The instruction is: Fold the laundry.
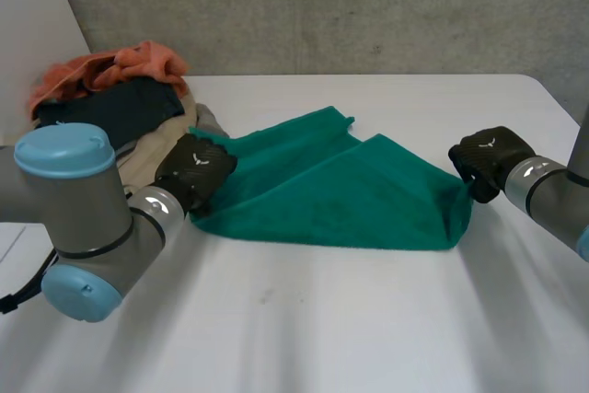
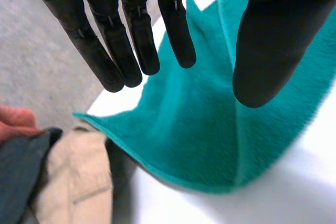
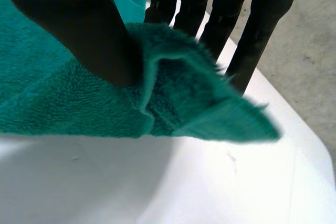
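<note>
A green towel (image 1: 340, 190) lies partly folded in the middle of the white table (image 1: 322, 319). My left hand (image 1: 195, 167) hovers at the towel's left edge. In the left wrist view its fingers (image 2: 131, 30) are straight and spread from the thumb above the towel (image 2: 199, 129), holding nothing. My right hand (image 1: 488, 156) is at the towel's right corner. In the right wrist view its thumb (image 3: 79, 19) pinches a bunched fold of the towel (image 3: 63, 103) against the fingers, and the corner is lifted off the table.
A laundry pile sits at the back left: an orange cloth (image 1: 120, 66), a dark cloth (image 1: 115, 109) and a beige cloth (image 1: 152, 149), just behind my left hand. The beige cloth (image 2: 79, 182) touches the towel's left corner. A grey wall stands behind the table.
</note>
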